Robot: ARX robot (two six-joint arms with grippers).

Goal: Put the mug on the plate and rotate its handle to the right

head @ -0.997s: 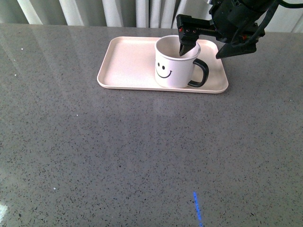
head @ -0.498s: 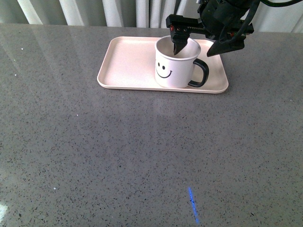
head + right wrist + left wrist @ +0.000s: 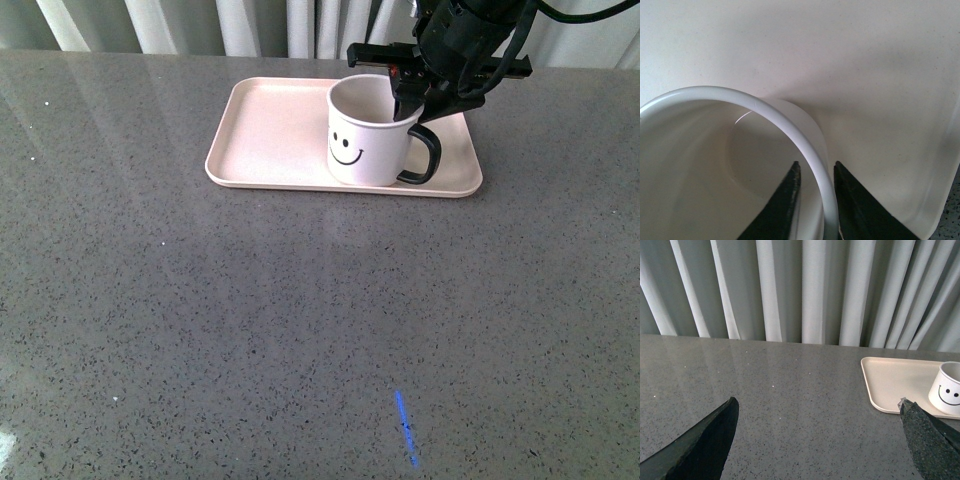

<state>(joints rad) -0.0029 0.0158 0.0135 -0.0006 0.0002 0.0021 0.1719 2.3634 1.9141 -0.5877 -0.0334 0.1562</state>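
The white mug [image 3: 366, 140] with a black smiley face stands upright on the pale pink plate [image 3: 270, 130], right of its middle. Its black handle [image 3: 424, 155] points right and a little toward me. My right gripper [image 3: 413, 108] comes down from above and is shut on the mug's rim on the handle side, one finger inside and one outside. The right wrist view shows the rim [image 3: 790, 127] between the two dark fingertips [image 3: 816, 167]. My left gripper [image 3: 817, 412] is open and empty over the table, left of the plate [image 3: 890, 385]; the mug [image 3: 948, 395] shows at that view's edge.
The grey speckled table [image 3: 300, 330] stretches wide in front of the plate. Pale curtains [image 3: 805, 290] hang behind the table's far edge. A small blue light streak [image 3: 405, 428] lies on the table near the front.
My right gripper was open astride the mug's rim on the handle side and has closed on the rim. The mug has stayed in place on the plate.
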